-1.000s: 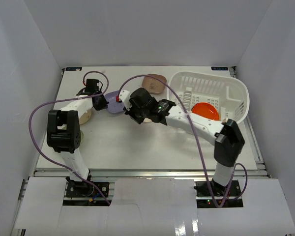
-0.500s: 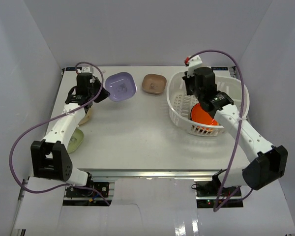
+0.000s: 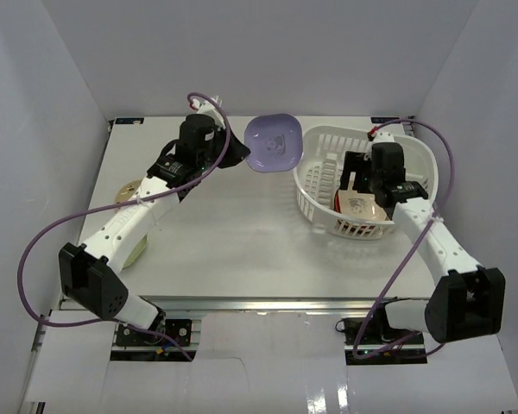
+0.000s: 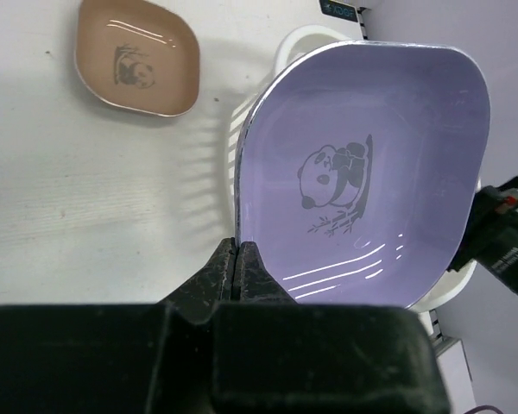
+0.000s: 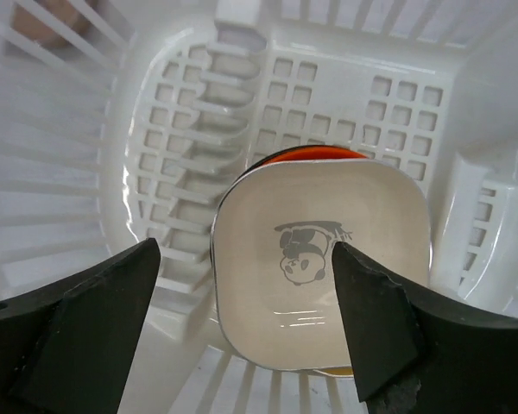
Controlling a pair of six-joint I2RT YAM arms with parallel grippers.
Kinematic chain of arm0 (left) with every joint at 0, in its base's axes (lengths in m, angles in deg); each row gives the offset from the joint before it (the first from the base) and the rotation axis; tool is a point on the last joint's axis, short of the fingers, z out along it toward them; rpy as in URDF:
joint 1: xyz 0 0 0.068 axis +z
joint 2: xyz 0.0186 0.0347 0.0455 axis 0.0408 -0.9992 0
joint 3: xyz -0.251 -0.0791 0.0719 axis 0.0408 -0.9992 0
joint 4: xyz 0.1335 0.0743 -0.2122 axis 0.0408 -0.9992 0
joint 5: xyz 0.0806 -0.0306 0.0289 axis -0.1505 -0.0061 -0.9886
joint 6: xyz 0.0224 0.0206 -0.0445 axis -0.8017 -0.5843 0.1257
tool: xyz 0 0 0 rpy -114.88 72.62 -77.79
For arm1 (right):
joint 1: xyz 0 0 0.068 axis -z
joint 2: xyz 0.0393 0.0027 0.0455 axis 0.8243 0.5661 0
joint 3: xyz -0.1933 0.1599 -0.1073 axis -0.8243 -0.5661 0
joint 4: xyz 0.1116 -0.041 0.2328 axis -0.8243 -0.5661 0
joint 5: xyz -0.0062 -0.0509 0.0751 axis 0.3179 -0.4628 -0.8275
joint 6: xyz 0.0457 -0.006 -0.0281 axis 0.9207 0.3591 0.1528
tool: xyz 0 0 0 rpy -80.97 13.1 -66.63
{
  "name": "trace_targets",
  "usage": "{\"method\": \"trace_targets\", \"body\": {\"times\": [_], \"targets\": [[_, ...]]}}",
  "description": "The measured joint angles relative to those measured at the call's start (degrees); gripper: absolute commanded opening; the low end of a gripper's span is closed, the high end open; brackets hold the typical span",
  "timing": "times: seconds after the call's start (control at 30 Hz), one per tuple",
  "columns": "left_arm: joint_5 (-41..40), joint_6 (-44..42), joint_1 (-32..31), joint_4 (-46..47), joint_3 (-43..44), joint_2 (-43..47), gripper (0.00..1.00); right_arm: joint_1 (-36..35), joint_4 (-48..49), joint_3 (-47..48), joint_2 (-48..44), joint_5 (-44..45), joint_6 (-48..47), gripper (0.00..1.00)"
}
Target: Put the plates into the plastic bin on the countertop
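Since the last look my left arm has swung from the far-left corner toward the middle, and the right gripper [image 5: 246,252], clamped just over a second back, now stands spread wide with nothing between its fingers. Countertop [image 3: 242,250]: white, matte. Plastic bin [image 3: 414,153] sits at far right, and the right gripper hangs inside it. Left gripper [image 4: 237,259] is pinched tight on the rim of the lavender plate [image 4: 363,164], held tilted in the air just beside the bin's left rim. Cream plate [image 5: 324,259] lies in the bin on top of an orange plate [image 5: 302,153], a sliver best seen from the right wrist. Brown plate [image 4: 136,56] shows on the counter in the left wrist view; overhead the lavender one hides it. Lavender, cream and brown each carry a panda print. No lettering I can read.
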Motion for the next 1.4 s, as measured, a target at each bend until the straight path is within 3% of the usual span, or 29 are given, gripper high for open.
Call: {"method": "trace_targets", "body": {"times": [0.17, 0.2, 0.23, 0.27, 0.33, 0.53, 0.77, 0.83, 0.87, 0.97, 1.03, 1.23, 1.4], "targets": [[-3.0, 0.4, -5.4, 0.0, 6.1, -4.4, 0.00, 2.7, 0.2, 1.4, -12.0, -0.4, 3.8, 0.69], [-3.3, 0.4, -6.6, 0.1, 7.4, -5.6, 0.00, 2.9, 0.3, 2.3, -15.0, 0.7, 4.3, 0.62], [-3.9, 0.4, -8.2, 0.0, 9.3, -7.5, 0.00, 3.0, 0.7, 3.3, -17.8, 1.7, 4.9, 0.42], [-4.3, 0.4, -9.5, 0.0, 11.1, -9.3, 0.00, 3.1, 0.8, 4.4, -20.4, 2.7, 5.1, 0.31], [-5.1, 0.3, -12.2, 0.1, 15.0, -13.5, 0.00, 3.3, 1.2, 7.1, -25.7, 3.9, 6.2, 0.19], [-6.8, -0.2, -19.5, -1.9, 28.8, -28.2, 0.00, 3.4, 4.1, 15.5, -33.1, -2.4, 8.7, 0.22], [-7.6, -0.7, -24.9, -4.3, 40.9, -43.8, 0.00, 3.4, 3.4, 12.1, -33.7, -9.5, 10.3, 0.25], [-7.5, -0.8, -25.7, -5.2, 42.2, -46.6, 0.16, 3.4, 2.6, 10.9, -33.7, -10.6, 10.4, 0.26], [-7.5, -1.0, -26.0, -5.7, 42.3, -47.5, 0.40, 3.4, 2.3, 10.5, -33.7, -11.0, 10.4, 0.26], [-7.6, -1.9, -26.1, -8.0, 43.6, -49.4, 0.78, 3.4, 1.0, 10.2, -33.6, -11.7, 10.4, 0.29], [-8.2, -2.6, -25.9, -9.4, 45.0, -49.6, 0.87, 3.4, 0.9, 10.2, -33.6, -12.3, 10.4, 0.30], [-8.9, -3.0, -21.4, -9.7, 47.8, -44.9, 0.87, 3.4, 1.3, 10.1, -33.2, -15.4, 10.3, 0.34], [-7.0, -0.2, -7.8, -3.9, 35.2, -31.7, 0.73, 3.4, 2.0, 8.5, -30.4, -20.4, 10.2, 0.36]]}}
